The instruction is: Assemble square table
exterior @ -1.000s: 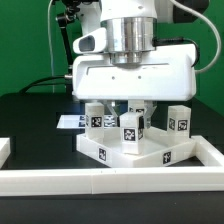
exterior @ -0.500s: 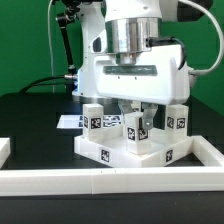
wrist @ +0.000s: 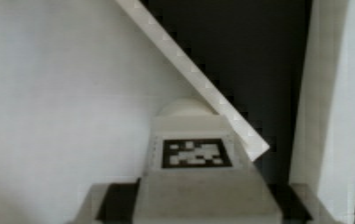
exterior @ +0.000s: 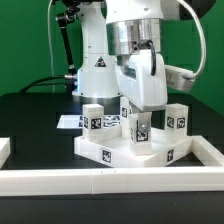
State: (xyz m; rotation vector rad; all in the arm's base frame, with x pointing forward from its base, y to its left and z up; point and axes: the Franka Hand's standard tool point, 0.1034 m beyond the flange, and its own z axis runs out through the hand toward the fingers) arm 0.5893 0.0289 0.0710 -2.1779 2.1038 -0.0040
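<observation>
The white square slab lies on the black table with its raised rim up. White tagged legs stand on it, one at the exterior view's left and one at its right. My gripper reaches down over the slab's front corner and is shut on a third leg, which stands upright on the slab. In the wrist view this leg shows its tag between my dark fingers, with the slab's surface behind it.
A long white border rail runs along the front and turns back at the exterior view's right. The marker board lies flat behind the slab at the left. The robot's base stands at the back.
My hand has turned about its vertical axis, from broadside to the camera to nearly edge-on. The held leg has turned with it and stays at the same spot on the slab.
</observation>
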